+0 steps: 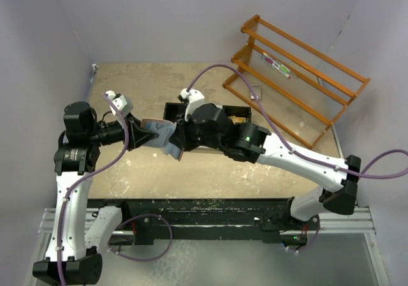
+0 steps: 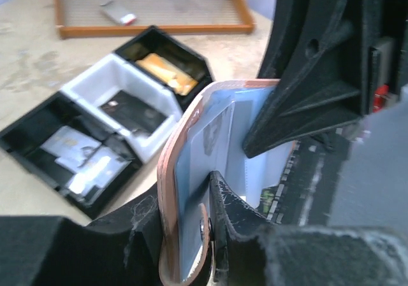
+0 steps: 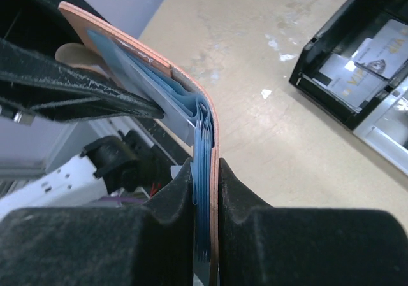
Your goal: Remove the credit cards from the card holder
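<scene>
I hold the wallet [image 1: 156,130] off the table, at 8 o'clock from the tray [image 1: 172,109], left gripper [image 2: 188,235] and right gripper [image 3: 207,190] each pinching a flap; uneven pulling could slip one flap free and drop it.

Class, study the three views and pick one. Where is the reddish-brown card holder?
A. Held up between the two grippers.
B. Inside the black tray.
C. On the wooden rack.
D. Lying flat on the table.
A: the card holder is clamped by the right gripper and the left gripper, clear of the table.
</scene>
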Tool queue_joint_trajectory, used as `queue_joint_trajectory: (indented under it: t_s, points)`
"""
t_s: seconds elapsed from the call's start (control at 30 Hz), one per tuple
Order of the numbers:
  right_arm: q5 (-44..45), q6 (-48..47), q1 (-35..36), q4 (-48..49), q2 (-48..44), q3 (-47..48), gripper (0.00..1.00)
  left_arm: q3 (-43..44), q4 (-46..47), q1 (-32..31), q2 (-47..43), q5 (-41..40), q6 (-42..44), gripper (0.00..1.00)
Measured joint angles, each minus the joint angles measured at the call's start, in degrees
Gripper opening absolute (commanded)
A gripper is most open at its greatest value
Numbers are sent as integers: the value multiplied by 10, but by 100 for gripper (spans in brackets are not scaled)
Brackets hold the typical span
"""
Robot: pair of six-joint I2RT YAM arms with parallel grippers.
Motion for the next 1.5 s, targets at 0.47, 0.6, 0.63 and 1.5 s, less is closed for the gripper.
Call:
queue_joint_trajectory:
  t_s: [0.47, 0.6, 0.63, 1.5]
  points:
    - [-256, -35, -92, 199, -145, -196, 24, 79, -78, -3, 83, 202, -55, 0]
    - [-315, -26, -119, 240, -154, -212, 55, 75, -22, -2, 79, 207, -141, 0]
    - [-326, -24, -123, 249, -156, -212, 62, 69, 2, -1, 76, 205, -167, 0]
    - [-308, 53, -167, 287, -173, -136, 65, 49, 71, 15, 113, 96, -338, 0]
